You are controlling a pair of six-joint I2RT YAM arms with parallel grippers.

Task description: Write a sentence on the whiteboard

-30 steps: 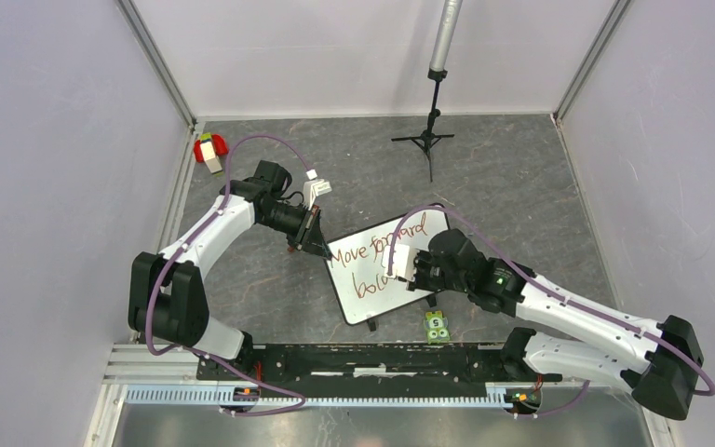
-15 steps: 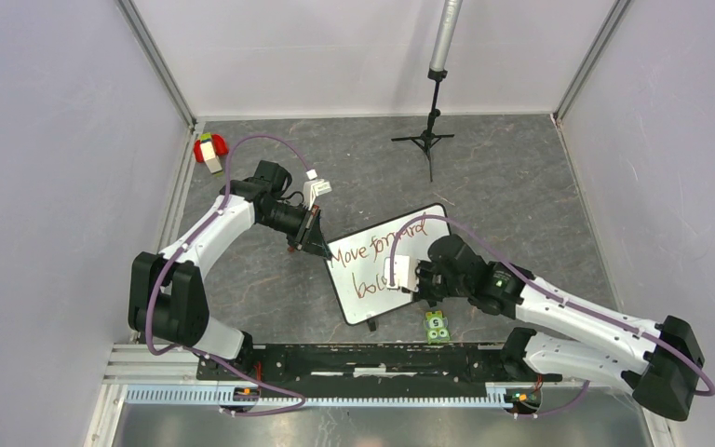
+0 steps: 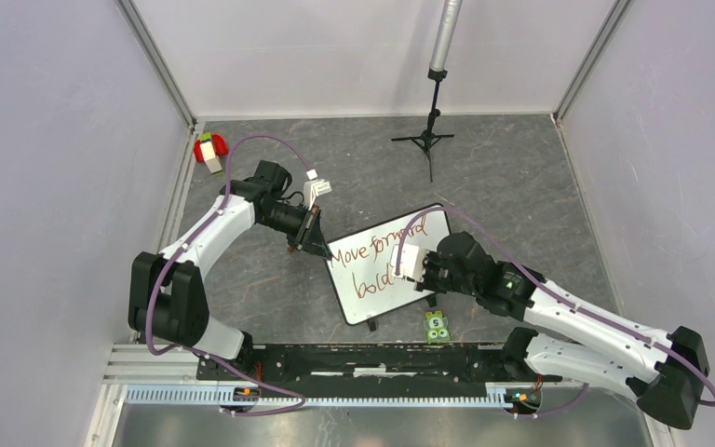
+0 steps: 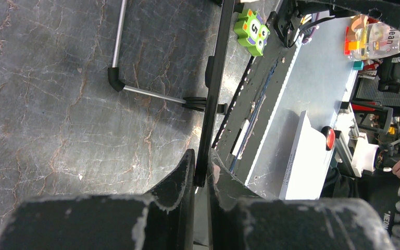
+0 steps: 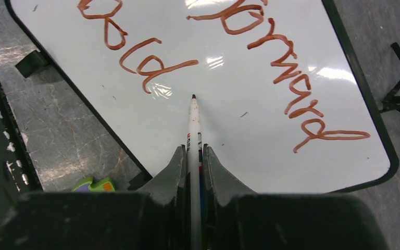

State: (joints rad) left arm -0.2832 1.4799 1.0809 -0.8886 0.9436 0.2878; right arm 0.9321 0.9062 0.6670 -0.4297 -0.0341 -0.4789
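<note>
I am clamping the marker (image 5: pixel 193 117) in my right gripper (image 5: pixel 192 156), tip just ahead, beside "bold" of the sentence (image 5: pixel 271 41) on the whiteboard (image 5: pixel 239 120). My left gripper (image 4: pixel 200 166) is pinching the rim (image 4: pixel 214 78). The writing looks unfinished, and the next stroke is probably calling for light, steady contact.

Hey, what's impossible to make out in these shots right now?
Top view: the right gripper hides the marker.
Right wrist view: the sentence has its first word beyond the top edge; whether the marker tip touches the whiteboard is unclear.
Left wrist view: whiteboard edge-on, writing unseen.
</note>
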